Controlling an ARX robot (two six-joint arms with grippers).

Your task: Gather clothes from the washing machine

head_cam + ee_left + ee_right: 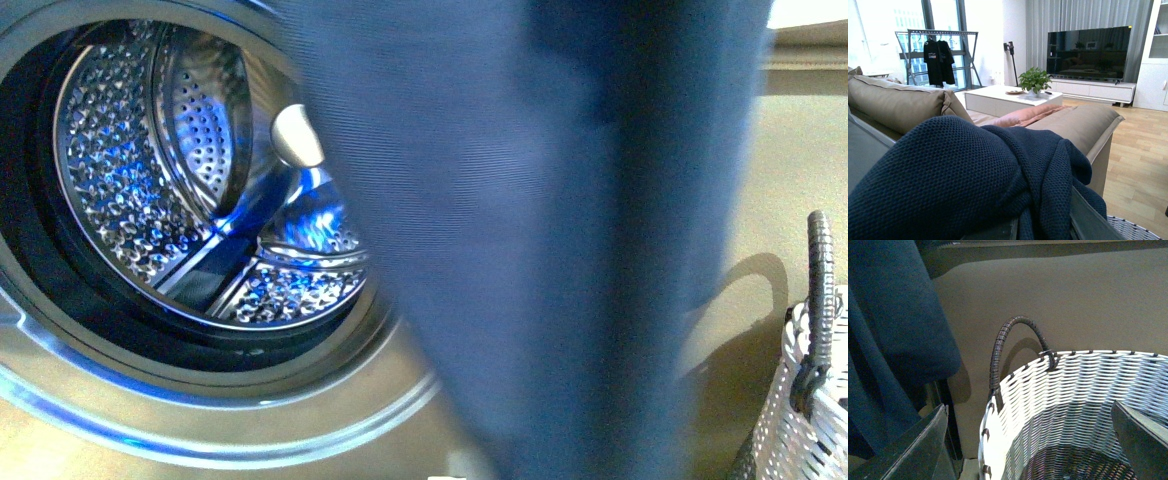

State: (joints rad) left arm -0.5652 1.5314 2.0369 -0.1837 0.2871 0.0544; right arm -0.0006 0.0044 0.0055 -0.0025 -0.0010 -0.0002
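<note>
Clothes (560,240): one garment, hanging outside the drum, just right of the washing machine (200,420) porthole
Left hand (1013,220): buried under clothes; grip cannot be told
Right hand (1028,410): jaws wide apart, empty
Basket (1088,385): one, right of washing machine

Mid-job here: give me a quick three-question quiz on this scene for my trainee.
1. True or false: the clothes lie inside the washing machine drum.
2. What sits under the right gripper? A) woven basket B) television C) coffee table
3. Fill in: the ___ wrist view shows the clothes bundled close up.
Key: 1 false, they hang outside it; 2 A; 3 left.
</note>
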